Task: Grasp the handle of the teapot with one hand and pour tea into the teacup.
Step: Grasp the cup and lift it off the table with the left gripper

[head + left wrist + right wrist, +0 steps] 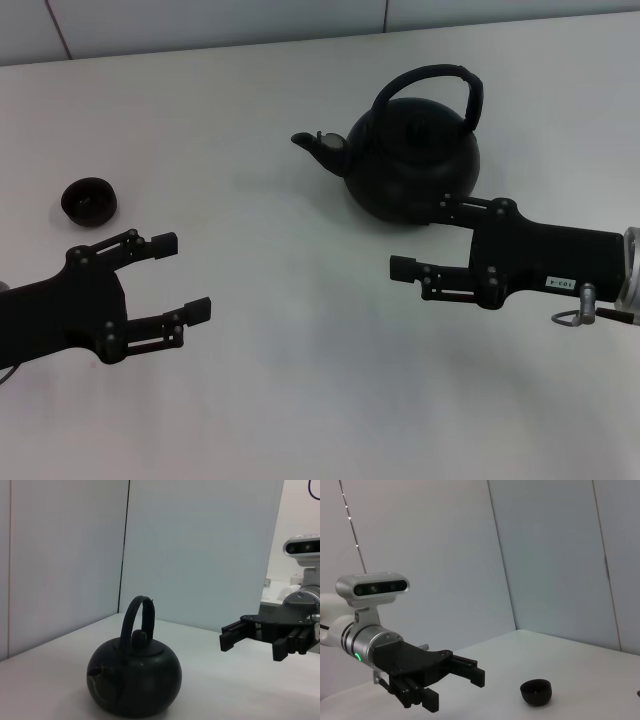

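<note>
The black teapot (410, 160) stands right of centre on the white table, spout pointing left. Its arched handle (440, 75) rises over the lid and is free. My right gripper (424, 237) is open and empty, just in front of the pot's body, pointing left; its far finger hovers clear of the pot. The small dark teacup (88, 200) stands at the far left. My left gripper (182, 276) is open and empty, in front of the cup. The left wrist view shows the teapot (135, 680), its handle (131, 620) and the right gripper (254, 645). The right wrist view shows the cup (536, 691) and the left gripper (451, 689).
The white table (280, 380) ends at a pale panelled wall (200, 25) along the back. A wide stretch of table lies between the cup and the teapot.
</note>
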{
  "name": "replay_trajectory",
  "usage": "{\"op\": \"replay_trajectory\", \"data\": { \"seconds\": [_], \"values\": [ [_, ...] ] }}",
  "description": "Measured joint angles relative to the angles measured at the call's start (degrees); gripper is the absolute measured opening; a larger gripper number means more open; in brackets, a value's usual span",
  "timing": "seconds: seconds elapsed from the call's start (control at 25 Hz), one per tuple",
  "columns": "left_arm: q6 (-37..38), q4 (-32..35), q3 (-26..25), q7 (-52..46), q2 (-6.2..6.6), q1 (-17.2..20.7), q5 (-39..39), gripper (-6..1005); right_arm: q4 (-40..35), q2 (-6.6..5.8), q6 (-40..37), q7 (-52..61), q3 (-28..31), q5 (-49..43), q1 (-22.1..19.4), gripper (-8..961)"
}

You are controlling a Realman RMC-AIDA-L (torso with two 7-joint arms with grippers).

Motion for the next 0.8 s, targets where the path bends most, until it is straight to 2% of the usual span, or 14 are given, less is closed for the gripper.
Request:
{"op": "replay_trajectory", "data": {
  "seconds": [0.4,0.8],
  "values": [
    [-1.2,0.0,-0.85,0.25,-0.03,0.0,-0.45,860,0.0,0.11,0.05,-0.28,-0.03,0.02,-0.01,752],
    [-11.09,-0.08,-7.62,-2.31,-0.3,-1.89,-0.84,861,0.38,0.33,0.07,-0.35,0.01,0.55,1.71,753]
  ]
}}
